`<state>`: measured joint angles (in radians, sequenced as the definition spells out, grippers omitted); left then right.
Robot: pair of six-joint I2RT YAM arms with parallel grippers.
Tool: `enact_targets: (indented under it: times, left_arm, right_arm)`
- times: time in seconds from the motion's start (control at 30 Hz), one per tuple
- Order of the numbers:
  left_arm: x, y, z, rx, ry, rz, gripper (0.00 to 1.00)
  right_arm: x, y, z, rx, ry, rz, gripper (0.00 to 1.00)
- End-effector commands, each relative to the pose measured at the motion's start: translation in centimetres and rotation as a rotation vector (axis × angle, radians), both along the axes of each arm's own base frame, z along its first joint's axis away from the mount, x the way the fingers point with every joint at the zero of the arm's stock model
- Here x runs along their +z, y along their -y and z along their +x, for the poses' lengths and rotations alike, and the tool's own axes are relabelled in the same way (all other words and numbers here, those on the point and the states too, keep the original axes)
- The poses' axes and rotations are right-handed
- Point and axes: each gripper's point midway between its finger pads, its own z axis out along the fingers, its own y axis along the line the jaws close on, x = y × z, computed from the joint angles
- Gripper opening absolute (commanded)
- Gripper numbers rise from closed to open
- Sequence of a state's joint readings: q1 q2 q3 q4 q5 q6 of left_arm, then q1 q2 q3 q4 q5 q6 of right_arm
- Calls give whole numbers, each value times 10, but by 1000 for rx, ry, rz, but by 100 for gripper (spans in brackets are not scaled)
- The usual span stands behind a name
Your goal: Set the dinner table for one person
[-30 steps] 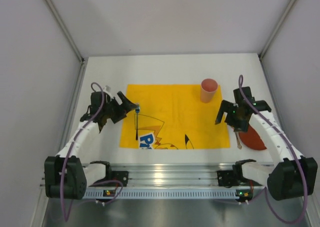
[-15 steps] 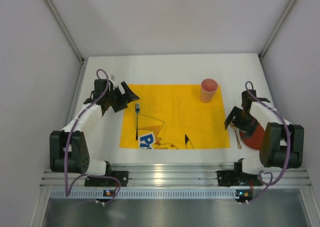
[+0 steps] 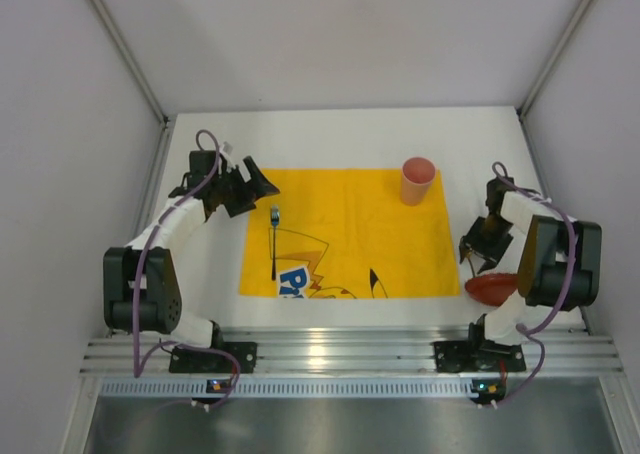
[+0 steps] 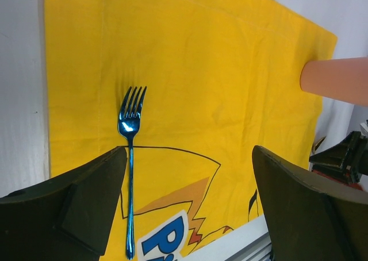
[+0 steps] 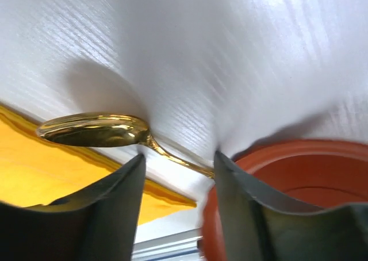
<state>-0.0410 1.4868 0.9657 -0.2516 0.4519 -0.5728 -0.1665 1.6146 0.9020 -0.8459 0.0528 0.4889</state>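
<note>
The white dinner table (image 3: 330, 134) filled the enclosure floor, its aluminium rail (image 3: 320, 354) at 6 o'clock and a yellow cloth (image 3: 360, 224) at its centre. A blue fork (image 4: 130, 157) lay on the cloth toward 9 o'clock, and a pink cup (image 3: 417, 181) stood at 1 o'clock. The left gripper (image 4: 188, 157) hovered at 10 o'clock, fingers wide and empty. At 4 o'clock the right gripper (image 5: 179, 169), fingers narrowly parted, had a gold spoon (image 5: 92, 129) handle between them, beside a red plate (image 3: 492, 288).

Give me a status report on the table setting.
Left gripper open by fork on cloth. Right gripper open, jaws astride spoon handle beside plate on table. Plate tipped up against right gripper, over spoon handle.
</note>
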Motion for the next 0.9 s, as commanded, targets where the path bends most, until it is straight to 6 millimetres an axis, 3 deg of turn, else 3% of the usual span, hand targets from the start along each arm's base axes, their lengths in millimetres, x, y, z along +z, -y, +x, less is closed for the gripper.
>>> enact_targets:
  times: [0.0, 0.27, 0.4, 0.5, 0.63, 0.73, 0.77, 0.8, 0.87]
  left_arm:
    - [11, -2, 10, -15, 36, 10, 95]
    - [6, -1, 10, -3, 17, -4, 95]
    - [4, -1, 8, 1, 10, -8, 94]
    - [5, -2, 6, 4, 8, 0, 94]
    - [10, -3, 3, 5, 14, 0, 94]
    - [17, -1, 2, 9, 25, -13, 94]
    - [19, 0, 2, 9, 27, -19, 94]
    - [22, 1, 2, 5, 34, -31, 94]
    - [27, 4, 4, 8, 40, -47, 94]
  right_arm:
    - [-20, 13, 23, -14, 52, -52, 49]
    - [-30, 15, 24, 31, 13, -70, 36]
    - [-34, 18, 28, 46, 0, -79, 23]
    - [-39, 20, 30, 66, -15, -86, 3]
    - [-36, 25, 40, 70, -5, -102, 0]
    - [-15, 34, 61, 74, 47, -152, 0]
    - [-2, 33, 65, 102, 54, -177, 0]
    - [20, 43, 86, 110, 102, -247, 0]
    - [46, 43, 95, 134, 121, -294, 0]
